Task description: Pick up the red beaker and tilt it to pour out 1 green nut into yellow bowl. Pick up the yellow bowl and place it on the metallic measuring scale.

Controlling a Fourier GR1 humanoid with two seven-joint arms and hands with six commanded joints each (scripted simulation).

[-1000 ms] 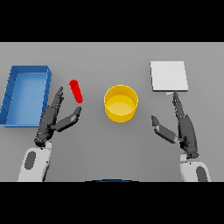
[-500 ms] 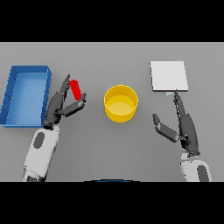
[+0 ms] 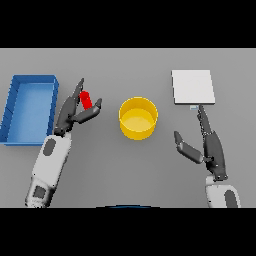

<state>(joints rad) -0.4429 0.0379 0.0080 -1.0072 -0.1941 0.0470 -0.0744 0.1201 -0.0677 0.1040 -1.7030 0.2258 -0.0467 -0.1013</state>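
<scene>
Early in the task, by the look of it. Left hand [image 3: 75, 111] at centre-left of frame, fingers and thumb spread to either side of the red beaker [image 3: 85, 99], not clenched on it. Beaker between blue tray [image 3: 15, 102] and yellow bowl [image 3: 138, 117] at mid-frame. Right hand [image 3: 210, 145] at lower right, fingers relaxed, holding nothing. Scale [image 3: 193, 87] at upper right, bare. Remaining: grasp, pour, move bowl.
</scene>
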